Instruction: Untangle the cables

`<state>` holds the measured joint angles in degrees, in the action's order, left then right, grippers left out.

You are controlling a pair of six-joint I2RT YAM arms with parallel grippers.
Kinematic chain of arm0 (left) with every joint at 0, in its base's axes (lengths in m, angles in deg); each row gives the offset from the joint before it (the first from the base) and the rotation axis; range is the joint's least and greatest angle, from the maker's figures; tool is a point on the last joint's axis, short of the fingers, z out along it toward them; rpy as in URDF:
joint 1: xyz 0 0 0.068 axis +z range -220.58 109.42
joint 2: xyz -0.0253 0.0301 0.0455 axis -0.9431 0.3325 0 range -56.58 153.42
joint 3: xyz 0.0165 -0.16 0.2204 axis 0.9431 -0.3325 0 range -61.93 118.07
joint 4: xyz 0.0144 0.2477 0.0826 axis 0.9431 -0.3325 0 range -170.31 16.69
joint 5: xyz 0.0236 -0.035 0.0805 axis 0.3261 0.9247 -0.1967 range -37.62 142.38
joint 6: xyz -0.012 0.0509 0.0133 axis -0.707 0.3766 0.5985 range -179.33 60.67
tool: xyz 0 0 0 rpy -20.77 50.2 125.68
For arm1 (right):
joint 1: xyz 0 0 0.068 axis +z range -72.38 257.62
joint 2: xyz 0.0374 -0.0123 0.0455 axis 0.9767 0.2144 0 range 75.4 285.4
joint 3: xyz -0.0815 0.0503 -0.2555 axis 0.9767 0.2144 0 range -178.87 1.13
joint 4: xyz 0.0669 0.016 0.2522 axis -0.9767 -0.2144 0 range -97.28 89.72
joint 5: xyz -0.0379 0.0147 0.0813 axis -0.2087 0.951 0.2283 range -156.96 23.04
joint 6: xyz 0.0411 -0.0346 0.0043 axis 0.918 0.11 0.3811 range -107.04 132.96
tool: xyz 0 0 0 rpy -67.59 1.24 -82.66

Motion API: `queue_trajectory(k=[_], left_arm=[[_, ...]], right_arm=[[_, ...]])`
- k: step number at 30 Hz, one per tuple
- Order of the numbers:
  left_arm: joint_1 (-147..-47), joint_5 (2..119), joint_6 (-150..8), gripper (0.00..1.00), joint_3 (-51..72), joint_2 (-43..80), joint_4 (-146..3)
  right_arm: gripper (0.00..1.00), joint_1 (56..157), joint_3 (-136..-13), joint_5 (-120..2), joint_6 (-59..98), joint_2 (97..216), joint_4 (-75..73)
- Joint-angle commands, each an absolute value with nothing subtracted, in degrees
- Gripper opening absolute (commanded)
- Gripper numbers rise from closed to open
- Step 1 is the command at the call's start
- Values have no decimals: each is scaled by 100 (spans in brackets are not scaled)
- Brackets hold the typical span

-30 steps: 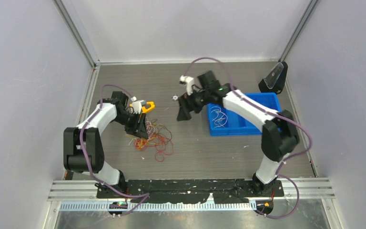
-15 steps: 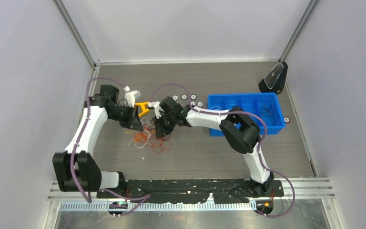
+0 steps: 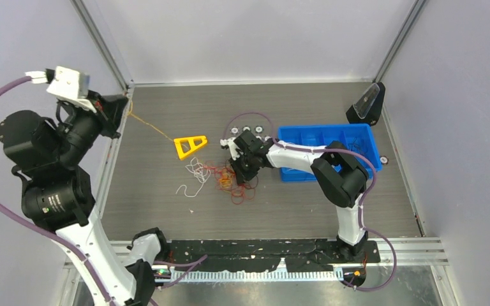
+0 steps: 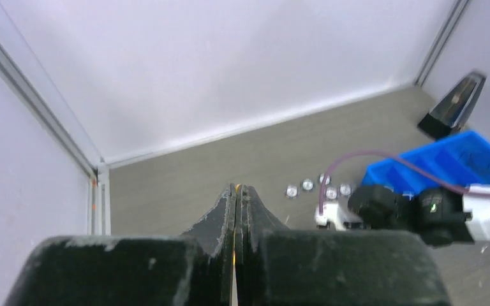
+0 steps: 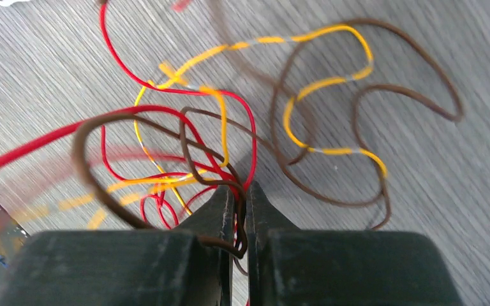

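The cables (image 3: 233, 183) lie as a loose clump of red, orange and brown loops mid-table, with white strands (image 3: 194, 175) spread to their left. My right gripper (image 3: 238, 173) is down on the clump, shut on brown and red cables (image 5: 185, 137) that run between its fingers (image 5: 237, 194). My left gripper (image 3: 121, 105) is raised high at the far left, shut (image 4: 237, 189) on one thin orange cable (image 3: 150, 126). That strand stretches taut down towards the clump, passing the yellow triangle.
A yellow triangular frame (image 3: 189, 145) lies just left of the clump. A blue divided bin (image 3: 357, 159) sits to the right with dark wires in it. Several small silver discs (image 3: 249, 131) lie behind the clump, and a black wedge stand (image 3: 365, 105) is at the back right.
My left arm has risen and swung far back-left, drawing an orange strand out of the clump. The right gripper and clump shifted slightly right, leaving white strands behind.
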<state>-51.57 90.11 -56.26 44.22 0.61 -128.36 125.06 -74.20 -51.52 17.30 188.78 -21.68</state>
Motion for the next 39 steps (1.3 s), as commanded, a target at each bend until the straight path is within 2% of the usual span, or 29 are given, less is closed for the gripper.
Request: queue_trajectory(k=[1,3,7,14,19,21,22,23,24,25,26,28,32,36,39], left_arm=[[-4881,9427,-7150,0,4873,272,-11409],[-4813,9481,-7650,0,5108,339,-10942],[-4543,9285,-8659,0,5743,608,-9839],[-3565,8517,-10304,0,7971,1850,-8853],[-3329,8374,-10977,0,8073,2127,-8423],[-3308,8528,-11125,0,7728,1999,-8119],[-3313,8668,-11260,0,7560,1902,-8014],[-3313,8858,-11433,0,7341,1818,-7862],[-3311,9033,-11532,0,7109,1727,-7761],[-3312,9176,-11521,0,6903,1628,-7703],[-3313,9340,-11483,0,6731,1534,-7654],[-3313,9524,-11478,0,6346,1346,-7437],[-3314,9728,-11583,0,6223,1254,-7248],[-3314,9755,-11612,0,6161,1225,-7261],[-3311,9723,-11702,0,6106,1233,-7267]], right_arm=[[10,12463,-7182,-5429,1368,18592,-2625],[13,12429,-7132,-5426,1336,18576,-2652],[11,12362,-7014,-5418,1323,18637,-2670],[6,12223,-6702,-5269,1332,18703,-2737],[6,12213,-6480,-5209,1248,18537,-2688],[12,12216,-6512,-5215,1123,18488,-2760],[24,12217,-6592,-5115,1086,18407,-2842],[31,12218,-6654,-5035,975,18348,-2889],[46,12218,-6777,-4859,912,18132,-2956],[54,12217,-6843,-4745,778,17999,-2977],[68,12213,-7047,-4455,575,17685,-3052],[82,12219,-7499,-4027,274,17295,-3302],[97,12220,-8418,-3471,-189,16835,-3586],[95,12382,-9085,-3096,436,16821,-2661],[95,12673,-9901,-3009,1268,17383,-1914]])
